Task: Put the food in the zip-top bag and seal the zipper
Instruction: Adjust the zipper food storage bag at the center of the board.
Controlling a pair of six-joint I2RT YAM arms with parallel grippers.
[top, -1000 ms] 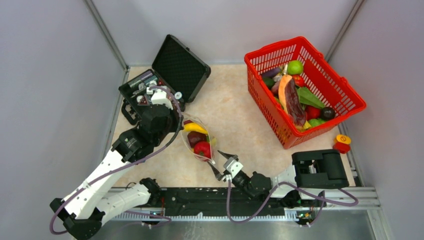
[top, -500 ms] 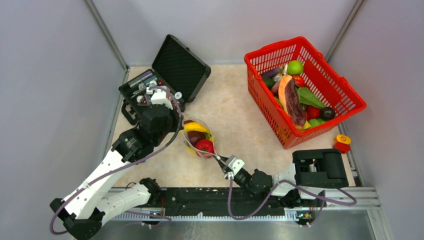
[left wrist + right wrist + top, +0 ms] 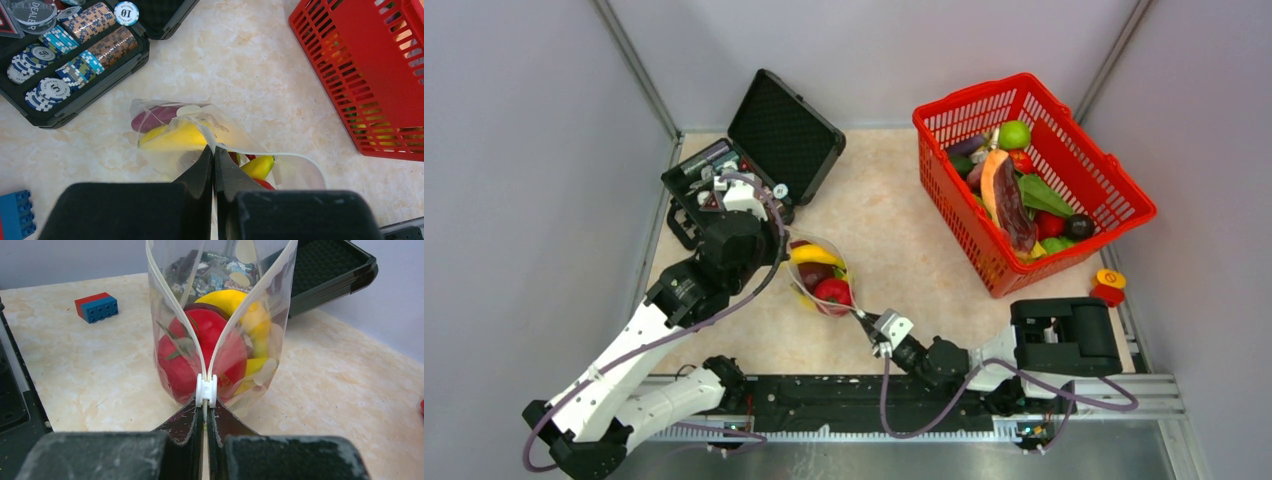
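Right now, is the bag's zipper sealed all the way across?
No: above the white slider the zipper strips spread wide apart, leaving the zip-top bag mouth open.

The top external camera looks down from high behind the robot over the whole table (image 3: 894, 230). The left wrist camera looks steeply down, the right wrist camera low, level and close; all three share the zip-top bag (image 3: 821, 275)
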